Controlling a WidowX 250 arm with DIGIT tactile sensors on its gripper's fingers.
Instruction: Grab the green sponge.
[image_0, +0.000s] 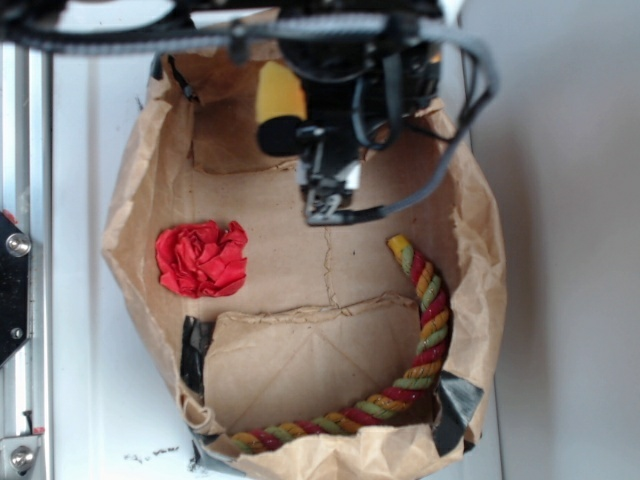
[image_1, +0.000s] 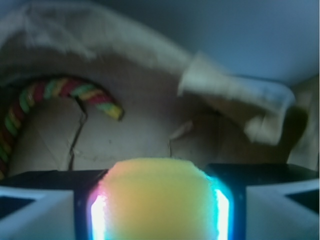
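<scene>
Inside the paper bag (image_0: 130, 220), the fingers (image_1: 97, 212) clamp the sponge (image_1: 159, 200) from both sides, holding it near the bag's far wall. The red ball (image_0: 201, 258) and the rope (image_0: 425, 330) lie on the bag's floor, well apart.

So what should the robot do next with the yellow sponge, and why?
Probably lift straight up a little. In the wrist view the green sponge sits squeezed between the two fingers of the hand, so it looks grabbed. Rising slowly should clear the paper bag walls without bumping the rope.
</scene>
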